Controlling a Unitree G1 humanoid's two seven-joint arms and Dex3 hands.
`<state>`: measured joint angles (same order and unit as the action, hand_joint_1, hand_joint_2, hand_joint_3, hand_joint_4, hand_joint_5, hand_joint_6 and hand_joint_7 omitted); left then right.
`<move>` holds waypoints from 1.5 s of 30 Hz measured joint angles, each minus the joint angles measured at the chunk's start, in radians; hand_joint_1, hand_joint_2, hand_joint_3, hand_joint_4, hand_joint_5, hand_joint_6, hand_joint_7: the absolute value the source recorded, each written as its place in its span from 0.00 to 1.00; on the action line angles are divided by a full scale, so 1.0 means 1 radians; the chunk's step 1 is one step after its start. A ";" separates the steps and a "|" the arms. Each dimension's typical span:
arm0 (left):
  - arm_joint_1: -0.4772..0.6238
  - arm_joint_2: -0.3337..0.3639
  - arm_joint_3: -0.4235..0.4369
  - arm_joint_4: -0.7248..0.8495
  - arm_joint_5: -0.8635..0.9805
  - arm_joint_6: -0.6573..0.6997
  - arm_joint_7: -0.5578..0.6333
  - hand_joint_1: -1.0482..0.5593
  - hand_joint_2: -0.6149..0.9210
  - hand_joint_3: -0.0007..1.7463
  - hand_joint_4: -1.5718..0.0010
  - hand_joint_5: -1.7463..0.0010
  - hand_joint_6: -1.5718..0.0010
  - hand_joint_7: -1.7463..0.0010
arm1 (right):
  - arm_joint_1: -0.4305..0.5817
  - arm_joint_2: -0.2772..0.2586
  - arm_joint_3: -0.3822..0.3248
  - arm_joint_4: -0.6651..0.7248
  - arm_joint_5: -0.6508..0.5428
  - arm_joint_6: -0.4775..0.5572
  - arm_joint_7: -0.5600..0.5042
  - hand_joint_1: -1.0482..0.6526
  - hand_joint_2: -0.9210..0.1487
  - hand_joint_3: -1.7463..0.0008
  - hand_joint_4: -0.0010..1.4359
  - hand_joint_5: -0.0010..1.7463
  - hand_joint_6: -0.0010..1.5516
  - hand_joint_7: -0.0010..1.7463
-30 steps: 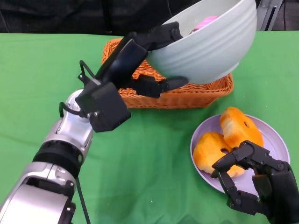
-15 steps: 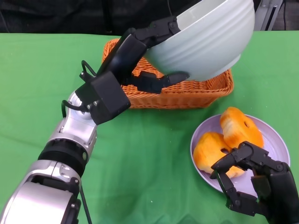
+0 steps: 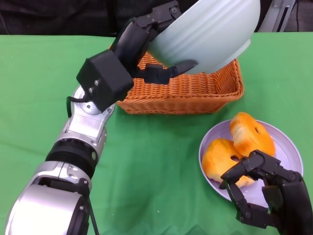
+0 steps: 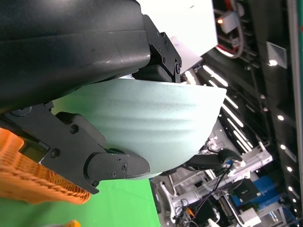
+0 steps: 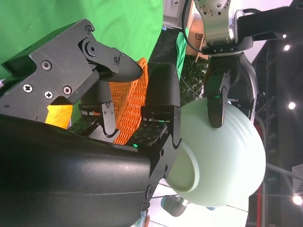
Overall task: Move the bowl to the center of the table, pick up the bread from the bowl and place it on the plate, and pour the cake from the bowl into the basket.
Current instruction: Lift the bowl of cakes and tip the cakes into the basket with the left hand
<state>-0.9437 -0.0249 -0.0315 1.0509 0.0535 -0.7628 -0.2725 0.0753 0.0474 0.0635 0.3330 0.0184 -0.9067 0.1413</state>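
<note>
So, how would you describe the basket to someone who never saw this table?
Look to the far side of the green table, beyond the purple plate. The basket sits there under the tilted pale bowl: the only woven, orange-brown, rectangular thing.

Pale green bowl (image 3: 210, 34) tipped over wicker basket (image 3: 188, 90), bread (image 3: 237, 147) on lilac plate (image 3: 286, 147)

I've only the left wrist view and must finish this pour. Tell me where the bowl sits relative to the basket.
Observer: The left hand holds the bowl tilted above the basket, its mouth turned away from the head camera.
Operator: Report the bread.
Observer: Two pieces of bread lie on the plate.
Operator: Say where the right hand is.
Observer: The right hand is at the plate's near edge, holding nothing.
</note>
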 measured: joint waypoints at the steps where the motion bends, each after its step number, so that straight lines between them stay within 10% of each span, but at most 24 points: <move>1: 0.000 -0.004 0.003 0.001 -0.008 0.011 0.000 0.53 0.94 0.40 0.53 0.00 0.58 0.18 | -0.001 0.000 0.000 0.002 0.000 -0.002 0.000 0.53 0.43 0.42 0.56 0.76 0.48 0.66; 45: -0.037 -0.088 0.198 0.003 -0.265 0.398 -0.155 0.55 0.84 0.52 0.52 0.00 0.55 0.18 | -0.002 0.008 0.008 0.014 -0.048 -0.017 -0.049 0.56 0.42 0.41 0.56 0.76 0.47 0.67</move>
<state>-0.9812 -0.1127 0.1665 1.0539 -0.2119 -0.3646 -0.4278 0.0732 0.0558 0.0715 0.3471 -0.0292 -0.9233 0.0926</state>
